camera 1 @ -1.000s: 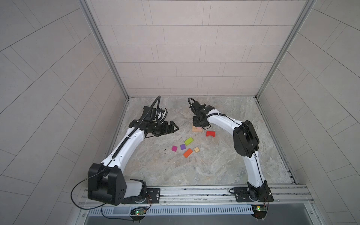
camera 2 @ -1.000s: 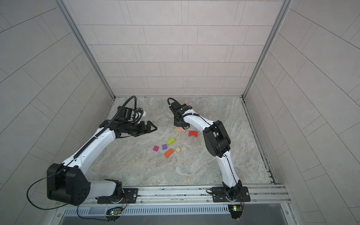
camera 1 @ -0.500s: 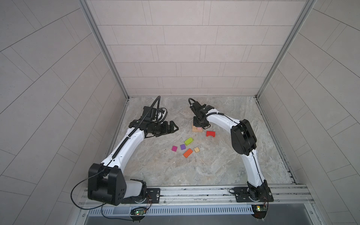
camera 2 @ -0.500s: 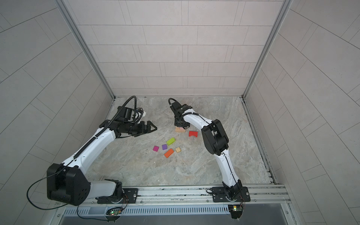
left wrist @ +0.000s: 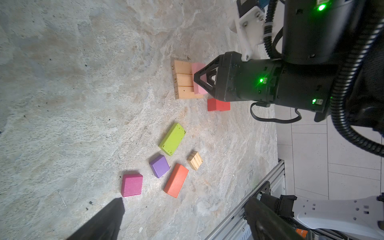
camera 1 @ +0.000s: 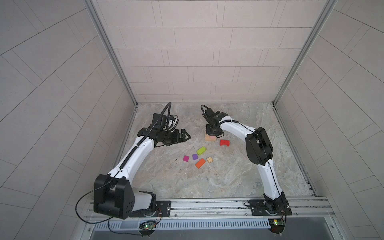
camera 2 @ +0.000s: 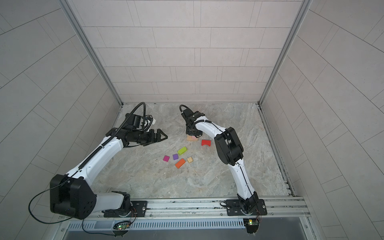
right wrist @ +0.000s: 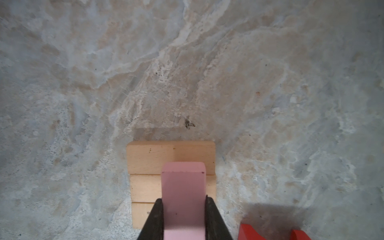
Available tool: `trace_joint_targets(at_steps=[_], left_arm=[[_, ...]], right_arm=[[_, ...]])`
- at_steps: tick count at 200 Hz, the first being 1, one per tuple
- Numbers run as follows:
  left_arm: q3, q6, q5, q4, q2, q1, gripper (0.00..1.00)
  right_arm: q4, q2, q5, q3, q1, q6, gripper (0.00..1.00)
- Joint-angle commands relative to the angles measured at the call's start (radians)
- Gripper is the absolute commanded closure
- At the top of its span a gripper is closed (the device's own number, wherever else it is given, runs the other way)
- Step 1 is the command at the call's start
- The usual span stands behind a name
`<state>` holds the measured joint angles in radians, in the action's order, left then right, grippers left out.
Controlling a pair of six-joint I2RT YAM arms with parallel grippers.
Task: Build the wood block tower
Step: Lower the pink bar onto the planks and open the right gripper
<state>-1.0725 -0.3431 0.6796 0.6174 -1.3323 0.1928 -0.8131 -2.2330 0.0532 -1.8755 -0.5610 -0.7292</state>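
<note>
**One layer down, much left**

Just below centre in both top views, three tan bars (camera 1: 207, 138) lie together; our right gripper (right wrist: 184, 200) clamps the pink block (right wrist: 184, 182) over them. Our left gripper (camera 1: 185, 136) hangs wide open, empty. Six loose blocks (camera 1: 201, 150) wait below. Whether pink touches the bars, we cannot tell.

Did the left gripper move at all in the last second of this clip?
No. In a top view the left gripper sits open in the same place as before, up and left of the green block, and the gap between them is unchanged.
</note>
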Motion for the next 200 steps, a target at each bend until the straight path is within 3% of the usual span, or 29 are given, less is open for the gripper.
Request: trace_joint_targets(at_steps=[1,157,200], left_arm=[[0.007,0.000,0.006,-0.004,0.006,0.000,0.02],[0.008,0.000,0.006,-0.004,0.010,0.001,0.02],[0.009,0.000,0.006,-0.004,0.010,0.001,0.01]], right_arm=[[-0.021,-0.018,0.022,-0.027,0.002,0.001,0.83],[-0.023,-0.048,0.023,-0.039,0.007,0.002,0.81],[-0.023,-0.049,0.020,-0.038,0.008,0.000,0.75]])
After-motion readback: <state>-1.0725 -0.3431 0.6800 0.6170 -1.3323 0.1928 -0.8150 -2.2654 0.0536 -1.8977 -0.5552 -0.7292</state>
